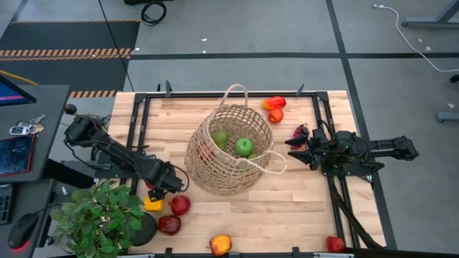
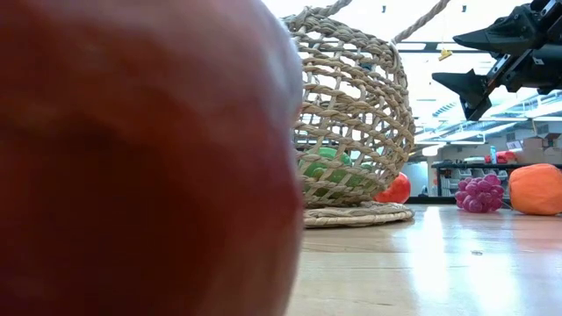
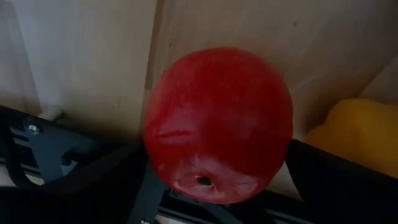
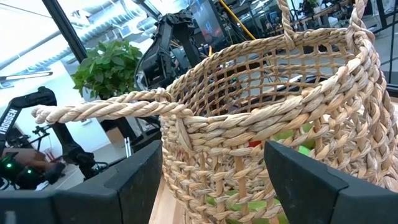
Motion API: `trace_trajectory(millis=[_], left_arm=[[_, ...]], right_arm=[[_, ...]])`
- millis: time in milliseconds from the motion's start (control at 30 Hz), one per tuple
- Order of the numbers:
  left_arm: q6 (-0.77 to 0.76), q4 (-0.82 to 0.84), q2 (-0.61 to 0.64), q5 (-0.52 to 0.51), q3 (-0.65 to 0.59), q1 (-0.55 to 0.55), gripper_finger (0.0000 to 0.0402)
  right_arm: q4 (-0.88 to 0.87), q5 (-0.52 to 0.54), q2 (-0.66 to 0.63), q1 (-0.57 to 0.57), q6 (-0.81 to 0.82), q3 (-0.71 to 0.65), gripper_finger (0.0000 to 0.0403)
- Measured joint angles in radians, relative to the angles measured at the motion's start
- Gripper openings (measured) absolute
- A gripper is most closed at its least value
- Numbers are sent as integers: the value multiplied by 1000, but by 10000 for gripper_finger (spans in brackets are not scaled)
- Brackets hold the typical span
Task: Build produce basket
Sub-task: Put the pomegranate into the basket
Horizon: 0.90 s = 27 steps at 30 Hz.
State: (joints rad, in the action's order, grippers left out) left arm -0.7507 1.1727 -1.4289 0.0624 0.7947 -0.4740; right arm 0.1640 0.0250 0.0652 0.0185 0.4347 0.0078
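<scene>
Starts with the light wooden table (image 1: 287, 208), and at its middle the large round tan wicker basket (image 1: 215, 172) of loose weave. Seems to slump to one side rather than stand square. Already holds a green pear, a green apple and other fruit, one of them red. Looks light enough to slide or tip under any sideways nudge, spilling what is inside.

Turns next to the right gripper (image 1: 295, 150), raised off the table just beside the basket's wall, fingers spread, holding nothing. Hangs close to the thin rope handle (image 1: 276, 163). Risks snagging that loop or catching a fingertip in the open weave, and dragging the whole basket along.

Then to the left gripper (image 1: 171, 186), low at the table's near-left part. Has its fingers spread wide on either side of a round red apple (image 3: 217, 124), which rests on the wood. Cannot confirm any contact yet. Might pinch the smooth round skin off-centre and squirt the apple away, or knock it into the yellow pepper (image 1: 153, 203) just beside it. Could also brush the leafy green potted plant (image 1: 100, 215) nearby on the swing toward the basket.

Ends with the purple grape bunch (image 1: 300, 132), near the right gripper. Looks easy to bump and roll.
</scene>
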Motion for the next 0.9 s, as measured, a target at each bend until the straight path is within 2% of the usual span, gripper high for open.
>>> trace_trajectory(millis=[133,433,900], left_arm=[[27,5,-30,16,2,0,373],[33,23,-40,11,25,0,334],[24,170,-40,-9,127,0,330]], right_arm=[[0,0,0,0,0,0,284],[0,0,0,0,0,0,284],[0,0,0,0,0,0,284]])
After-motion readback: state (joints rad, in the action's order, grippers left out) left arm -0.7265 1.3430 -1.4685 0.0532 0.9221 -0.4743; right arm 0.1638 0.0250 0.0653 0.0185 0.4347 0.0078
